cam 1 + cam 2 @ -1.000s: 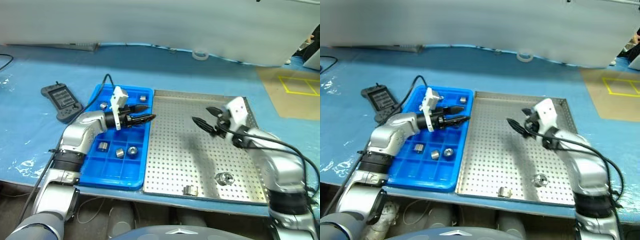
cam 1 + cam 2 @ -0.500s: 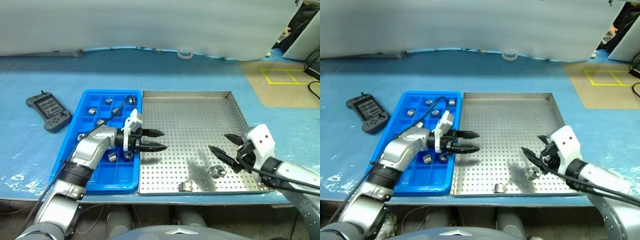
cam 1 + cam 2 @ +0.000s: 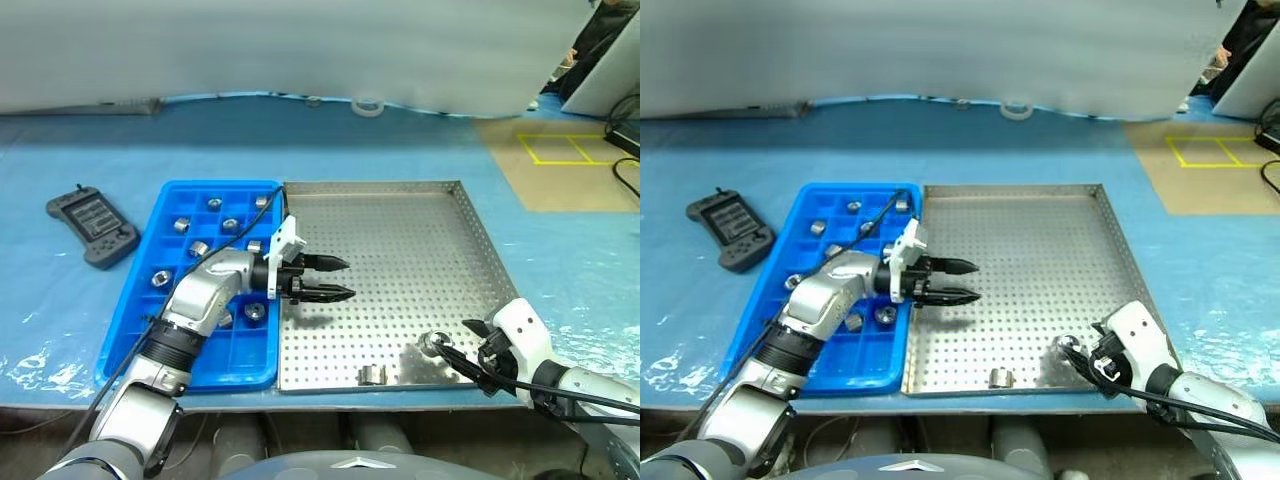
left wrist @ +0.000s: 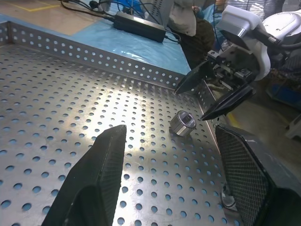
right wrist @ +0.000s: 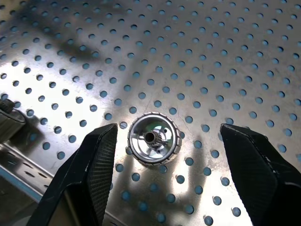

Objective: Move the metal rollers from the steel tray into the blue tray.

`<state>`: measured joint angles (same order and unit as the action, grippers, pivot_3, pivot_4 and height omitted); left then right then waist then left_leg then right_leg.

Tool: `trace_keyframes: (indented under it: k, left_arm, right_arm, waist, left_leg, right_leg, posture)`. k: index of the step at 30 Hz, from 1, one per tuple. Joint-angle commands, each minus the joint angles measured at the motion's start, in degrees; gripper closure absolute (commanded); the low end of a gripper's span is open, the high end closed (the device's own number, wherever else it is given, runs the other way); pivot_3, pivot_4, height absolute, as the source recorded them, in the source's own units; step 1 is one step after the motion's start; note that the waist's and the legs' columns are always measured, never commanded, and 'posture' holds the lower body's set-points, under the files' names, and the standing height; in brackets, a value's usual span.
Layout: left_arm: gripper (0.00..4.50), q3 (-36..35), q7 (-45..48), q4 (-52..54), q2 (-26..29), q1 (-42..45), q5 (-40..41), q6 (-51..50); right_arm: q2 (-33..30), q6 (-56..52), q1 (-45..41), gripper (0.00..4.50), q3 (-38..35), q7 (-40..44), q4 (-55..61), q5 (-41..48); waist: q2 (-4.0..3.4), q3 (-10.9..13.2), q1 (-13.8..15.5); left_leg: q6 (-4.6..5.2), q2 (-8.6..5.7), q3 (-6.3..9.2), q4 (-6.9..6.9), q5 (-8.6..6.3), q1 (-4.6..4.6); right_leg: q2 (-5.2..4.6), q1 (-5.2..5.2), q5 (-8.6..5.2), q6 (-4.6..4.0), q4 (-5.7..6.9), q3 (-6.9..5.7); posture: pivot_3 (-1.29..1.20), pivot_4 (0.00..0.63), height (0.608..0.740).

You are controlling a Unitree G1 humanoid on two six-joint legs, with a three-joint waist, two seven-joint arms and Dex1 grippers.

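Risk sits mostly with the right end effector (image 5: 160, 188), whose fingers stand wide on either side of one metal roller (image 5: 154, 140) lying on its flat face near the front right corner of the steel tray (image 3: 400, 240). Closing off-centre could, I judge, nudge this ridged ring sideways until it skids on the perforated floor or jams against the rim (the tray wall is close). A second roller (image 3: 372, 376) rests against the steel tray's front rim, further left. Just left of the steel tray, the blue tray (image 3: 135, 345) already holds several rollers. Hovering over the steel tray's left part, the left end effector (image 3: 340, 278) stands partly open and empty.
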<state>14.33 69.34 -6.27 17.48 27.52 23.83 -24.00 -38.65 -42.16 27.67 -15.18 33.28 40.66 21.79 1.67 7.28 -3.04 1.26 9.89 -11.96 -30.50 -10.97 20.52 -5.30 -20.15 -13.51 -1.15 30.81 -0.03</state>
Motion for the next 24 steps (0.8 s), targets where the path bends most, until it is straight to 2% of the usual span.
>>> trace_keyframes:
  k: [1, 16, 19, 23, 24]
  left_arm:
    - [1.36, -0.17, -0.08, 0.92, -0.01, -0.01, 0.09, 0.86]
    - [1.36, -1.46, -3.43, 2.24, -0.54, 0.96, 0.74, -1.26]
    - [1.36, -1.74, -3.97, 2.87, 0.01, 0.85, 0.77, -1.62]
    - [1.36, -2.45, -4.02, 3.46, 0.92, 0.77, 1.35, -2.53]
    - [1.36, -2.60, -3.96, 3.53, 1.12, 0.76, 1.44, -2.73]
  right_arm:
    - [1.56, 2.54, -0.71, 0.87, 0.91, -1.36, -1.29, -1.44]
    - [1.79, 5.60, -4.17, 0.87, 6.07, -0.65, -8.70, -4.40]
    - [1.48, 6.99, -4.71, 1.48, 6.50, 0.23, -10.04, -4.81]
    - [0.79, 6.46, -5.88, 2.82, 6.98, 0.80, -10.51, -4.97]
    - [0.53, 6.16, -6.14, 2.87, 7.10, 1.04, -10.42, -4.91]
  waist:
    - [-0.05, -0.02, -0.48]
    - [-0.03, -0.07, -0.68]
    - [-0.04, -0.07, -0.61]
    - [-0.05, -0.08, -0.52]
    - [-0.05, -0.08, -0.53]
  left_leg:
    - [0.00, 0.01, 0.00, 0.00, 0.00, 0.00]
    - [0.15, -0.05, 0.04, -0.26, -0.11, 0.05]
    - [0.17, -0.06, 0.04, -0.26, -0.12, 0.06]
    - [0.17, -0.05, 0.04, -0.26, -0.12, 0.06]
    - [0.17, -0.05, 0.04, -0.26, -0.12, 0.06]
  right_leg:
    - [0.00, 0.00, 0.00, 0.00, 0.01, -0.02]
    - [-0.06, 0.13, 0.00, -0.02, -0.02, 0.02]
    - [-0.06, 0.14, 0.00, -0.02, -0.02, 0.02]
    - [-0.06, 0.14, 0.00, -0.02, -0.02, 0.00]
    - [-0.06, 0.14, 0.00, -0.02, -0.02, 0.01]
  posture:
    - [-0.43, 0.150, 0.740]
    - [-0.39, 0.150, 0.740]
    - [-0.38, 0.150, 0.740]
    - [-0.37, 0.150, 0.740]
    - [-0.37, 0.150, 0.740]
